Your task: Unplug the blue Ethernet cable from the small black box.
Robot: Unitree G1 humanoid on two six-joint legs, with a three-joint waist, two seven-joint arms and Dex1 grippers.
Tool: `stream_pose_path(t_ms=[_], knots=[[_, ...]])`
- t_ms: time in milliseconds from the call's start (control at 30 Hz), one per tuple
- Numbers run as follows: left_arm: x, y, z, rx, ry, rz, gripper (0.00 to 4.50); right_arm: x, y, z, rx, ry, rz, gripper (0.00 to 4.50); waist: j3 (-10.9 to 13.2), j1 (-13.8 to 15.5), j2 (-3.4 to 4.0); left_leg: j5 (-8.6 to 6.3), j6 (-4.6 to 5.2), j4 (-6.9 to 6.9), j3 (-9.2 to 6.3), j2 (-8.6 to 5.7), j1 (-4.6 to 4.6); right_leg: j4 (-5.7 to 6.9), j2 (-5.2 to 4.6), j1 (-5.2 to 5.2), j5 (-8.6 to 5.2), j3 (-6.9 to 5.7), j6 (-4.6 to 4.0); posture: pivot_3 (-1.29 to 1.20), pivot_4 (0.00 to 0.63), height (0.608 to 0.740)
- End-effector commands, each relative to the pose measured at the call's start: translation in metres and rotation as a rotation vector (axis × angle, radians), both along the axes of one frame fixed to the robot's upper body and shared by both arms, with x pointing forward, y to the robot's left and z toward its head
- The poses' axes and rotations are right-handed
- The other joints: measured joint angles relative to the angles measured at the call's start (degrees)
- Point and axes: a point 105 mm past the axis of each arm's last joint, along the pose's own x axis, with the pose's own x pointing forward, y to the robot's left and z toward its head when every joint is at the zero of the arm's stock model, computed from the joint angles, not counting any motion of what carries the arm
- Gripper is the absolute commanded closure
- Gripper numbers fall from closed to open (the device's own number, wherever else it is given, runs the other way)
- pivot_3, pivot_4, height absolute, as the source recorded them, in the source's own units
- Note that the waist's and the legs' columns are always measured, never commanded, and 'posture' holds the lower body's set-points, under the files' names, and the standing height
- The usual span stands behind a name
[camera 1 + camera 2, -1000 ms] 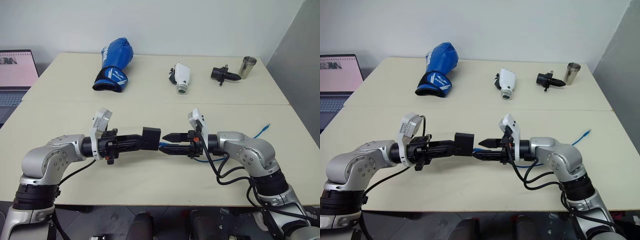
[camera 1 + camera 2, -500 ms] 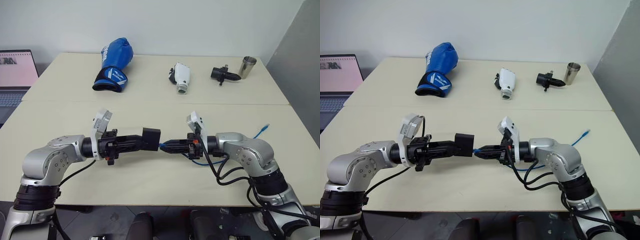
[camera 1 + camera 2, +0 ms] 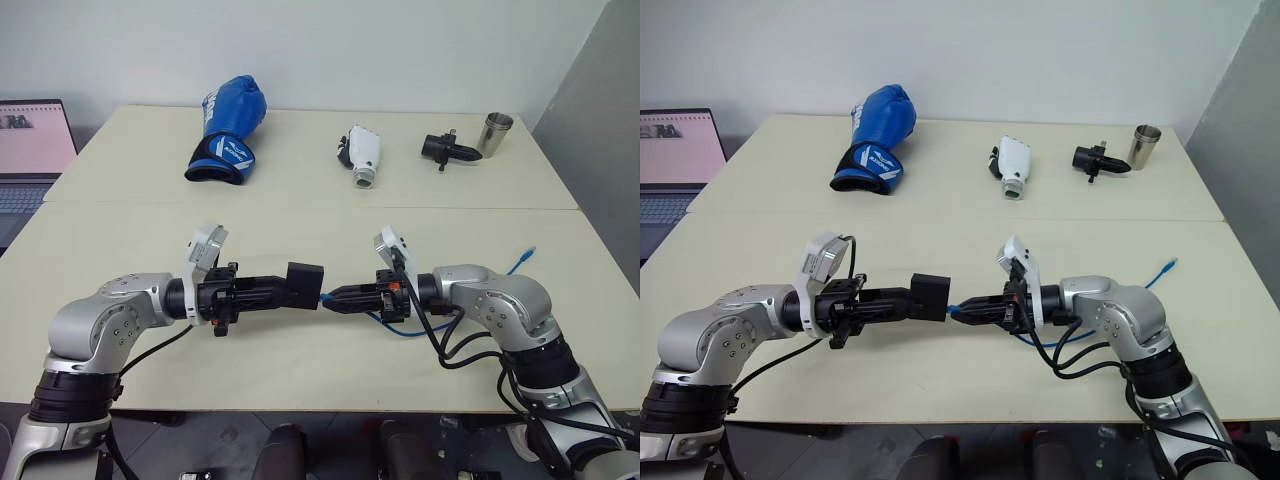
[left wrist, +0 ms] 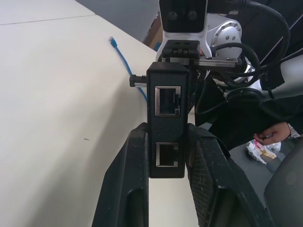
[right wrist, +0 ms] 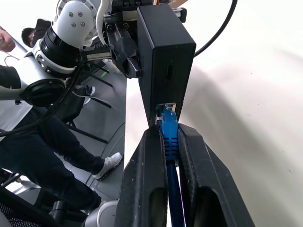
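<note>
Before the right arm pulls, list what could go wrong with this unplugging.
1. The right gripper pinches the blue Ethernet cable just behind its plug, which still sits in the small black box; if the latch stays engaged, the fingers may slide along the cord.
2. The left gripper clamps only one end of the box; a hard pull could twist it loose.
3. The slack loop lies near the right arm's black cables and might snag.

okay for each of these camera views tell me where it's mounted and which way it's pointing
Head views: look forward and down over both arms at the table.
Left wrist view: looks along the left pincer, shut on the small black box.
Right wrist view: looks along the right pincer, shut on the blue Ethernet cable.
Shared: the box shows in every view.
</note>
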Motion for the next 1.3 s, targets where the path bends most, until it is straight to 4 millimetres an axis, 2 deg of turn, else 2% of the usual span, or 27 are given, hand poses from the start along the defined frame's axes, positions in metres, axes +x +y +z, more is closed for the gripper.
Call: stream_pose_path(t_ms=[33,67,100,300,467,867,967,1033,1100,1300], knots=[[-0.002,-0.002,0.006,-0.002,-0.023,-0.011,3.73,-0.009,0.005,0.017,0.055,-0.047,0.046,3.12,0.0,0.0,0.0,0.0,0.0,0.0,0.0,0.0,0.0,0.0,0.0,0.0,0.0,0.01,0.0,0.0,0.15,0.74],[-0.001,-0.002,0.006,-0.003,-0.022,-0.01,3.73,-0.01,0.005,0.017,0.057,-0.044,0.048,2.88,0.0,0.0,0.0,0.0,0.0,0.0,0.0,0.0,0.0,0.0,0.0,0.0,0.0,0.0,0.0,0.0,0.15,0.74],[-0.001,-0.002,0.006,-0.005,-0.022,-0.008,3.73,-0.011,0.004,0.018,0.063,-0.037,0.048,2.86,0.0,0.0,0.0,0.0,0.0,0.0,-0.01,0.0,0.0,0.0,0.0,0.0,0.0,0.0,0.0,0.0,0.15,0.74],[0.0,-0.002,0.005,-0.008,-0.019,-0.005,3.73,-0.013,0.003,0.017,0.066,-0.024,0.044,2.86,0.0,0.0,0.0,0.0,0.0,0.0,-0.01,0.0,0.0,0.0,0.0,0.0,0.0,0.0,0.0,0.0,0.15,0.74],[0.002,-0.003,0.006,-0.013,-0.02,-0.005,3.73,-0.002,0.004,0.013,0.062,-0.021,-0.024,2.86,0.0,0.0,0.0,0.0,0.0,0.0,-0.01,0.0,0.0,0.0,0.0,0.0,0.0,0.0,0.0,0.0,0.15,0.74],[0.003,-0.003,0.006,-0.01,-0.02,-0.005,3.73,-0.004,0.004,0.013,0.073,0.004,-0.012,2.86,0.0,0.0,0.0,0.0,0.0,0.0,0.0,0.0,-0.01,0.0,0.0,0.0,0.0,0.0,0.0,0.0,0.15,0.74],[0.002,-0.003,0.006,-0.011,-0.02,-0.005,3.73,-0.006,0.003,0.012,0.072,0.007,-0.004,3.38,0.0,0.0,0.0,0.0,0.0,-0.01,0.0,0.0,-0.01,0.0,0.0,0.0,0.0,0.0,0.0,0.0,0.15,0.74],[0.002,-0.003,0.006,-0.01,-0.021,-0.005,3.73,-0.006,0.003,0.012,0.07,0.009,0.001,3.87,0.0,0.0,0.0,0.0,0.0,-0.01,0.0,0.0,-0.01,0.0,0.0,0.0,0.0,0.0,0.0,0.0,0.15,0.74],[0.002,-0.003,0.006,-0.011,-0.021,-0.005,3.73,-0.006,0.002,0.012,0.068,0.01,0.006,4.14,0.0,0.0,0.0,0.0,0.0,-0.01,0.0,0.0,-0.01,0.0,0.0,-0.01,0.0,0.0,0.0,0.0,0.15,0.74],[0.001,-0.004,0.007,-0.016,-0.018,-0.009,3.73,-0.009,0.003,0.013,0.07,0.013,0.025,4.14,0.0,0.0,0.0,0.0,0.0,-0.01,0.0,0.0,-0.01,-0.01,0.0,0.0,0.0,0.0,0.0,0.0,0.15,0.74]])
